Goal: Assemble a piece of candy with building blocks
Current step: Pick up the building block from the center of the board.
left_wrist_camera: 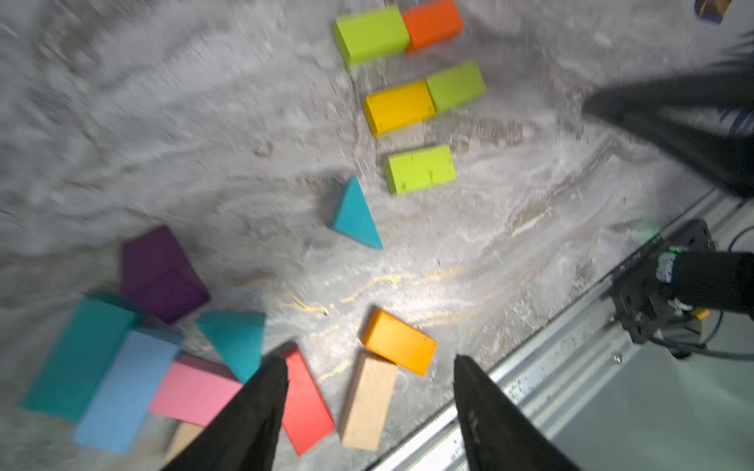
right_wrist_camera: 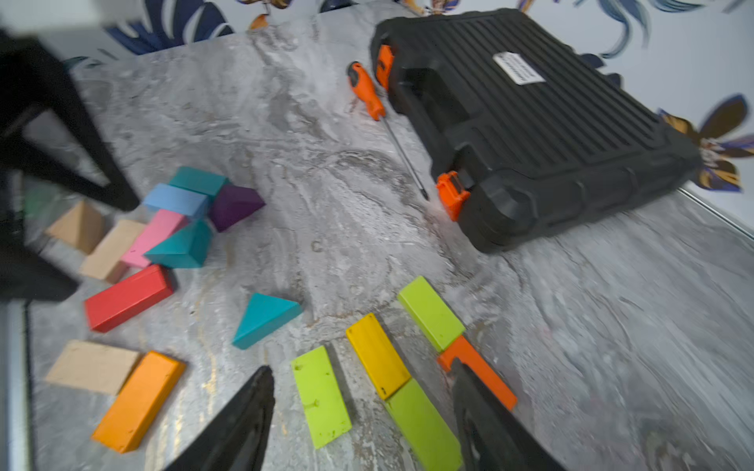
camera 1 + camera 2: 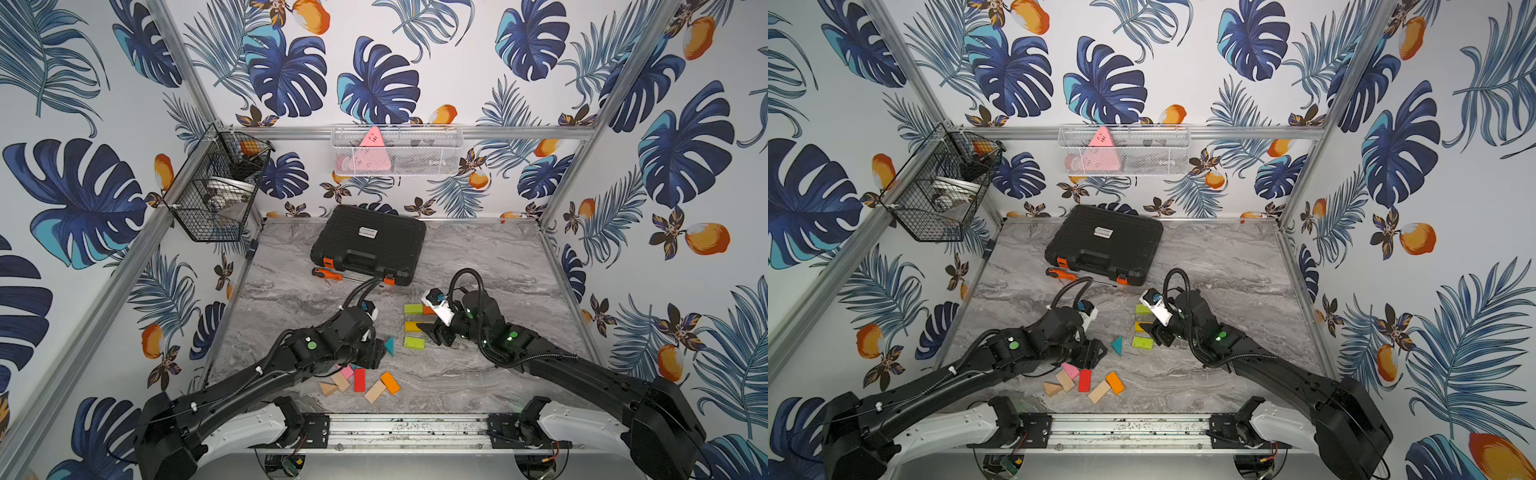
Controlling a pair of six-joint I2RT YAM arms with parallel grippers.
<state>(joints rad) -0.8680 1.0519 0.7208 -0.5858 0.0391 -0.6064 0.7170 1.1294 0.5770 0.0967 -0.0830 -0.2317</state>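
Your left arm comes in low from the front rail, elbow bent and wrist pitched down, stopping well short of the black tool case. Your right arm reaches in the same way, its wrist turned toward the case's near right corner.

The loose pile of blocks lies farthest from the case, by the rail. The left gripper hangs over it, fingers apart with nothing between them. The red brick is beside one finger and the orange brick just past the tips.

Nearer the case sit three short rows: lime with orange, yellow with lime, then a lone lime brick. The right gripper is spread wide at those rows and grips none. The lone lime brick and the yellow row show between its fingers.

A teal wedge lies alone between pile and rows. The screwdriver lies just beside the case's near edge.
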